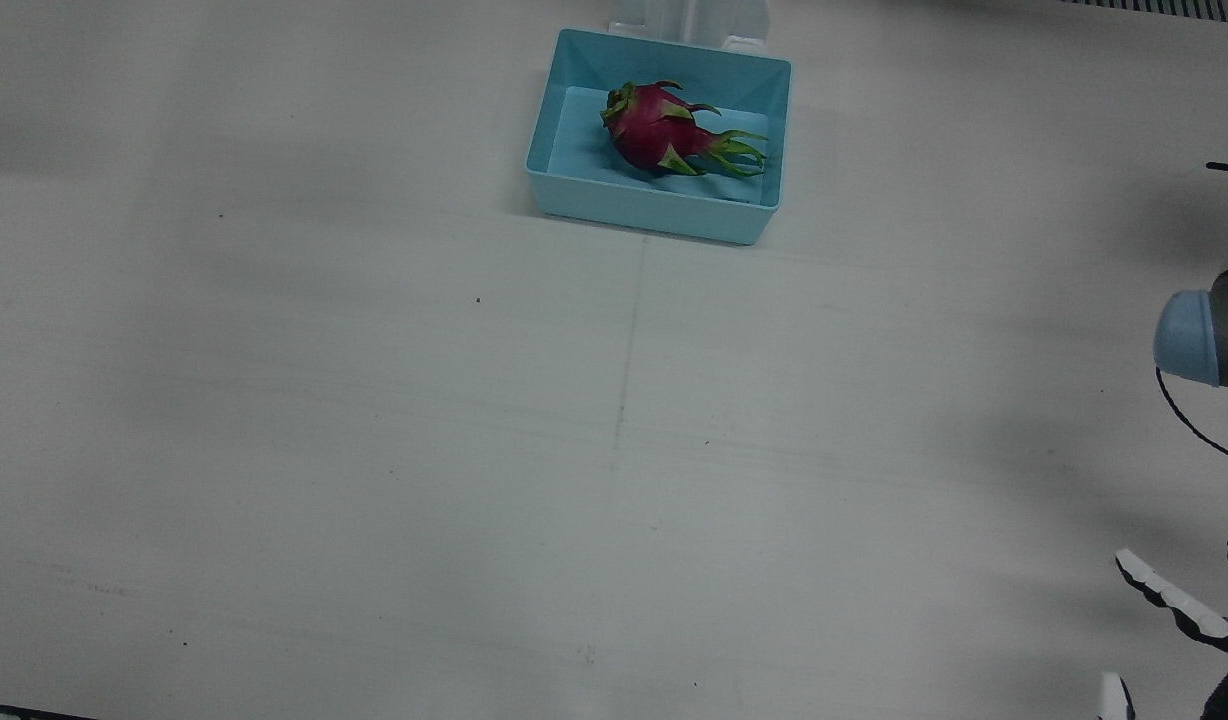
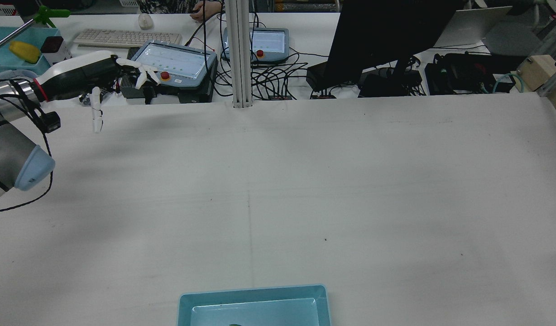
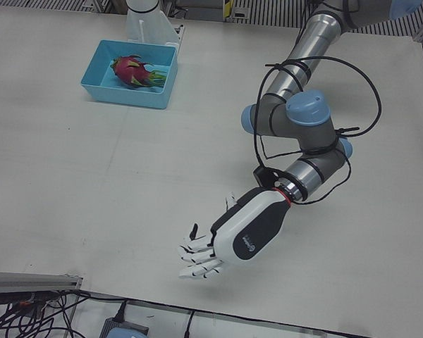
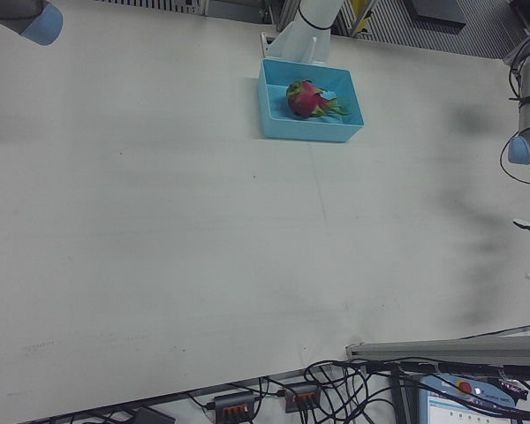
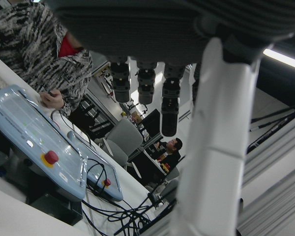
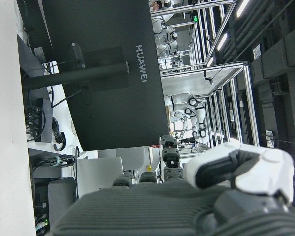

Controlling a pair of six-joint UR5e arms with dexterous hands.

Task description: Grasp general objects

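A pink dragon fruit [image 1: 659, 128] with green scales lies on its side in a light blue bin [image 1: 654, 215] at the robot's side of the table, mid-width. Fruit [image 3: 130, 70] and bin [image 3: 123, 98] also show in the left-front view. My left hand [image 3: 225, 239] is open and empty. It hovers over the operators' edge of the table, far from the bin, and its fingers [image 2: 142, 72] are spread. My right hand shows only in its own view, where its fingers [image 6: 171, 160] hold nothing and point at a black monitor.
Beyond the operators' edge stand a black monitor [image 2: 386, 36], two control pendants [image 2: 176, 59], a keyboard [image 2: 124, 38] and tangled cables. An aluminium post [image 2: 239, 54] rises at that edge. The left arm's elbow [image 3: 303, 116] hangs over the table's left half.
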